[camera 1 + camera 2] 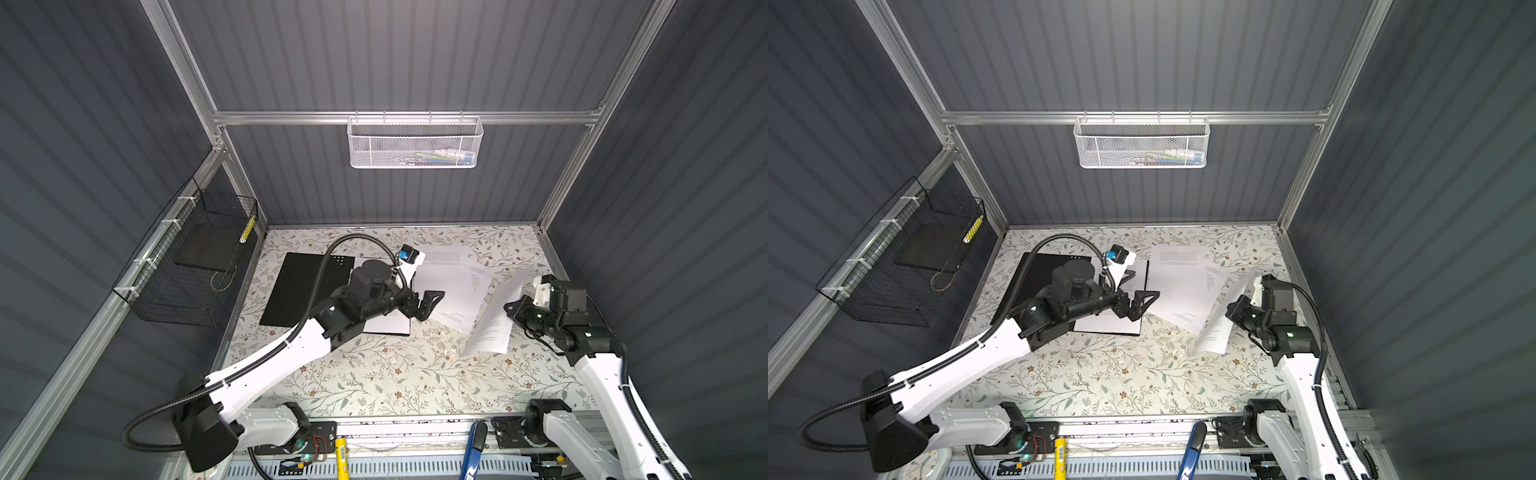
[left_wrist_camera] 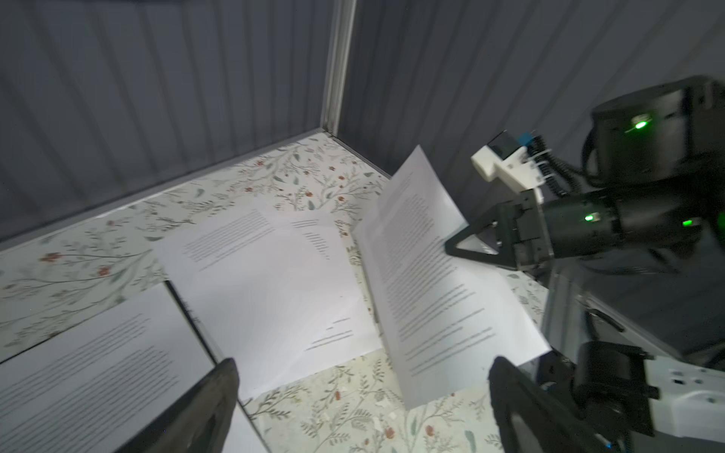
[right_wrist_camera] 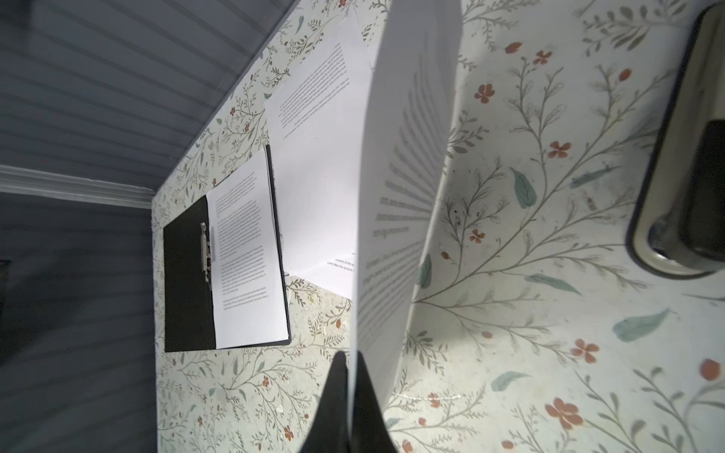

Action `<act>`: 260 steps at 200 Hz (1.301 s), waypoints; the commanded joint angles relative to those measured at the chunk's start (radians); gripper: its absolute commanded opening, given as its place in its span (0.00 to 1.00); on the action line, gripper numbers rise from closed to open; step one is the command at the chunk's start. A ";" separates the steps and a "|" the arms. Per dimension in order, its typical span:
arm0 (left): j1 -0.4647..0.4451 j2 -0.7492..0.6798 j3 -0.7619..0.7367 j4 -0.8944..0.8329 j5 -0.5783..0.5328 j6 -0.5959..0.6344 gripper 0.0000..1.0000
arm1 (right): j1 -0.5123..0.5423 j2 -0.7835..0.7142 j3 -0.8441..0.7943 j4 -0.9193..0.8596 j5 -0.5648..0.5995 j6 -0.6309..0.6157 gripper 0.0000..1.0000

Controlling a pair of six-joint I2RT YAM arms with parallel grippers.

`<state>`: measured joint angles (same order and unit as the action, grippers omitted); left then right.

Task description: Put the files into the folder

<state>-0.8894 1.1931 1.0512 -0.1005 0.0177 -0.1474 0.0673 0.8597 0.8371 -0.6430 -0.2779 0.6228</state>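
Paper in the grip: your right gripper (image 1: 513, 309) is pinched together on one edge of the held sheet (image 1: 494, 322), which hangs tilted above the table (image 1: 374, 374); whether its low corner touches the surface I cannot tell
Folder: the folder (image 1: 299, 286) lies open and flat, black inside up, at 9 o'clock from your right gripper in both top views, well apart from it
Between them: the loose sheets (image 1: 449, 286) lie flat and overlapping, just beside the folder's 3 o'clock edge
Already in: the filed sheet (image 3: 247, 255) rests on the folder's 3 o'clock half
Long axes: held sheet runs about 1 to 7 o'clock; the folder's spine runs nearly the same, a little closer to 12 to 6
Left gripper: your left gripper (image 1: 430, 305) stands wide apart, holding nothing, over the folder's 3 o'clock edge, so it is the nearer arm to the folder
Coming move, as I judge it: carry the held sheet toward 9 o'clock over the loose sheets, with only a slight turn to square it on the filed sheet
Watch: your left gripper sits in that path, and floppy paper may drag the loose sheets
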 commanded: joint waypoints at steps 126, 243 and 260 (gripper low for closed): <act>0.000 -0.700 -0.325 -0.625 -0.596 -0.396 1.00 | 0.460 0.884 0.849 0.343 -0.307 0.117 0.00; 0.026 -0.811 -0.314 -0.661 -0.618 -0.384 1.00 | 0.422 1.172 0.610 0.581 -0.175 0.157 0.00; 0.037 -0.862 -0.343 -0.642 -0.625 -0.385 1.00 | 0.425 1.180 0.597 0.585 -0.167 0.162 0.00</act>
<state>-0.8692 0.3908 0.7479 -0.7872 -0.5781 -0.5209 0.4854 2.0480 1.4422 -0.1123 -0.4660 0.7799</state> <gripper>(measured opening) 0.997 0.044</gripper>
